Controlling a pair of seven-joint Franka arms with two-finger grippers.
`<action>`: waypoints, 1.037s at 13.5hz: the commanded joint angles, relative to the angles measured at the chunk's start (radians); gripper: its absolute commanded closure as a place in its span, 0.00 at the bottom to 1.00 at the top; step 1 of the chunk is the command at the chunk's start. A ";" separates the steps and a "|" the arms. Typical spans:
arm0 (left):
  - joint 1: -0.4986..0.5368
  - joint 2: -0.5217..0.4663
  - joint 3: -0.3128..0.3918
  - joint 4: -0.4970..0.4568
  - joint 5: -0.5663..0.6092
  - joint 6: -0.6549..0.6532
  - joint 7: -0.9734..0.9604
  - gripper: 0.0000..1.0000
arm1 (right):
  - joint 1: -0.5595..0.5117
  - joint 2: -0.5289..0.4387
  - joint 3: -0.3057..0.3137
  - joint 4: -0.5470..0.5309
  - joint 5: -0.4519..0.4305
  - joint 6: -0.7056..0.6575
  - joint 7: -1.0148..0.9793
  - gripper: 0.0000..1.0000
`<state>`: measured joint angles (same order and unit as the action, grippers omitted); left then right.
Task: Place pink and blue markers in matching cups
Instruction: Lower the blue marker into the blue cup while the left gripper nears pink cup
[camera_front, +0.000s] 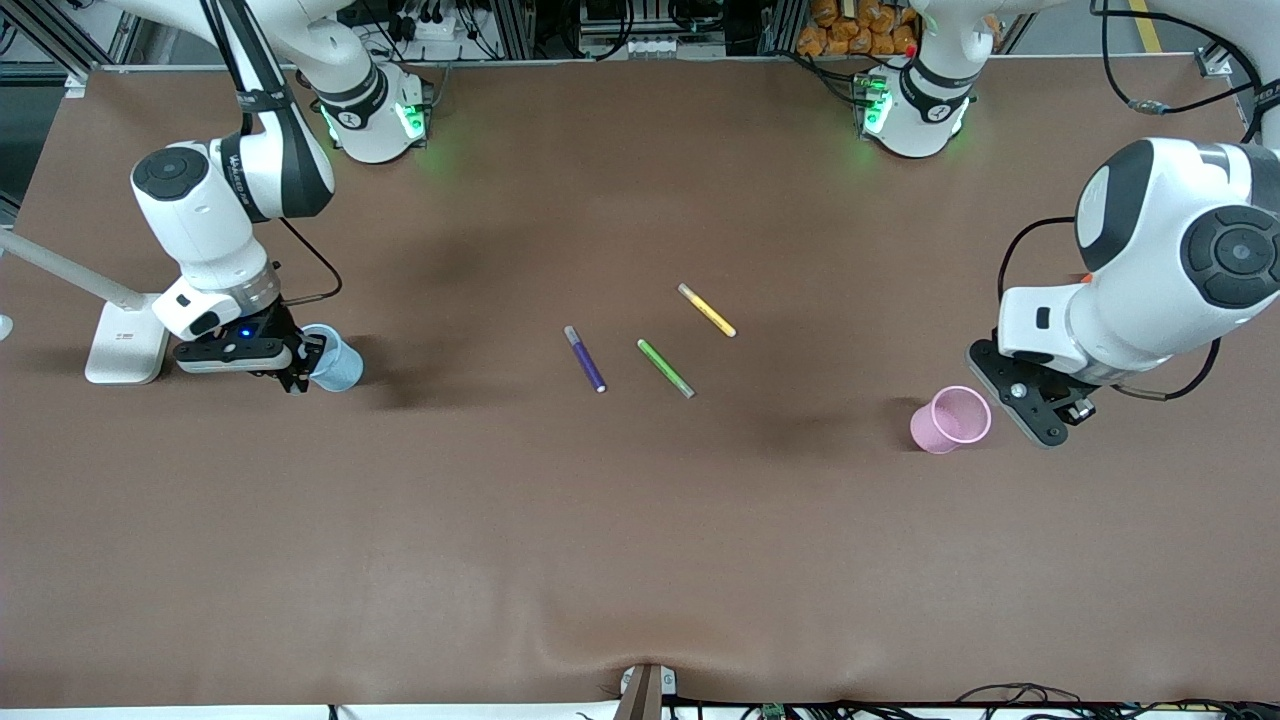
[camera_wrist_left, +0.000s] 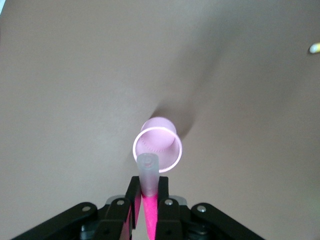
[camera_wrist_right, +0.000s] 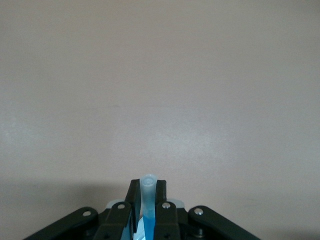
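Note:
My left gripper (camera_wrist_left: 148, 184) is shut on the pink marker (camera_wrist_left: 148, 169), whose pale end points out past the fingertips. The pale pink cup (camera_wrist_left: 157, 150) stands upright just past that end. In the front view the left gripper (camera_front: 1043, 412) is beside the pink cup (camera_front: 950, 419), toward the left arm's end. My right gripper (camera_wrist_right: 148, 189) is shut on the blue marker (camera_wrist_right: 148, 186), greyish end outward. In the front view the right gripper (camera_front: 293, 366) is right beside the pale blue cup (camera_front: 333, 358). Both markers are hidden in the front view.
A dark purple marker (camera_front: 585, 358), a green marker (camera_front: 666, 368) and a yellow marker (camera_front: 707, 310) lie mid-table between the cups. A white stand (camera_front: 124, 342) sits at the right arm's end, close to the right gripper.

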<state>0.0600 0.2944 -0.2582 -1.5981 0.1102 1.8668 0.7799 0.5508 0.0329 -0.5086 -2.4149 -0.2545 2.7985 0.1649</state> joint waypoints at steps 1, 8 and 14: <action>0.031 -0.026 -0.007 -0.043 -0.046 0.052 0.007 1.00 | -0.034 -0.025 0.004 -0.049 -0.042 0.030 -0.001 1.00; 0.063 -0.011 -0.007 -0.072 -0.121 0.104 0.362 1.00 | -0.035 -0.008 0.005 -0.075 -0.042 0.053 0.010 0.79; 0.116 0.003 -0.006 -0.100 -0.319 0.132 0.674 1.00 | -0.064 -0.007 0.004 -0.037 -0.040 0.036 0.007 0.00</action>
<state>0.1635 0.3041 -0.2572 -1.6857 -0.1493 1.9817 1.3806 0.5201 0.0362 -0.5086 -2.4672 -0.2751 2.8348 0.1658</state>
